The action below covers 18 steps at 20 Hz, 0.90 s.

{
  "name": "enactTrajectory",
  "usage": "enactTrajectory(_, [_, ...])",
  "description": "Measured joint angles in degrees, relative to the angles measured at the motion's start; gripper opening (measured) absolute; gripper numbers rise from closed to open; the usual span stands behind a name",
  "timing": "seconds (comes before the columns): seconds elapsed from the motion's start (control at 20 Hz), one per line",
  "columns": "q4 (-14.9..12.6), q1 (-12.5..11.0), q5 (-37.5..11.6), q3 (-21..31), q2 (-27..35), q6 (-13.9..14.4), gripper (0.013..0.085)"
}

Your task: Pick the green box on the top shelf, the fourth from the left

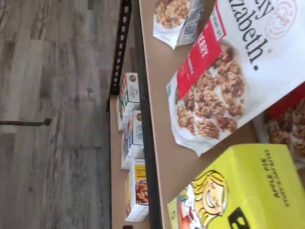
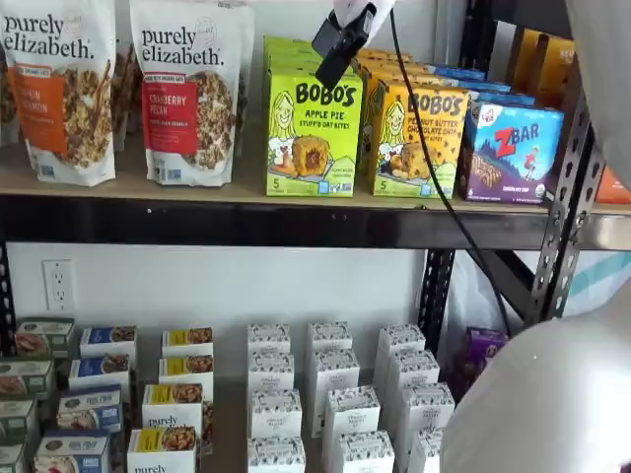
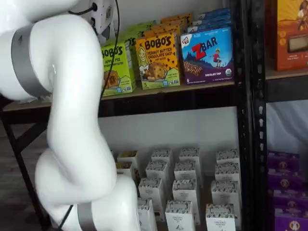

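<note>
**Approach to the green box**

The green box (image 2: 312, 133) stands upright at the front edge of the top shelf (image 2: 246, 222), beside a yellow-orange box (image 2: 419, 138). The gripper (image 2: 340, 44) hovers above it; whether its jaws are released cannot be told.

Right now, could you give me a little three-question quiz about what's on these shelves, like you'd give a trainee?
1. True or false: the green box stands upright on the top shelf.
2. Which box stands directly beside the green box, on the side away from the granola bags? A) Zbar box B) yellow-orange Bobo's box C) purple box
3. Fill in: the black fingers hang in front of the green box's ___ edge in a shelf view.

Key: 1 true; 2 B; 3 upper. Whether the fingers are open cannot be told.
</note>
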<state>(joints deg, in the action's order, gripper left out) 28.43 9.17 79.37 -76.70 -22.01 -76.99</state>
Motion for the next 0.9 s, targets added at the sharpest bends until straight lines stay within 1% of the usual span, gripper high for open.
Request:
enactTrajectory(0.4, [-2.15, -0.64, 1.38, -5.61, 5.40, -0.71, 0.0850])
enactTrajectory(0.65, [-3.71, -0.46, 2.01, -7.70, 7.79, -0.83, 0.0850])
enactTrajectory(0.9, [-5.06, -0.43, 3.79, -10.03, 9.99, -0.93, 0.0850])
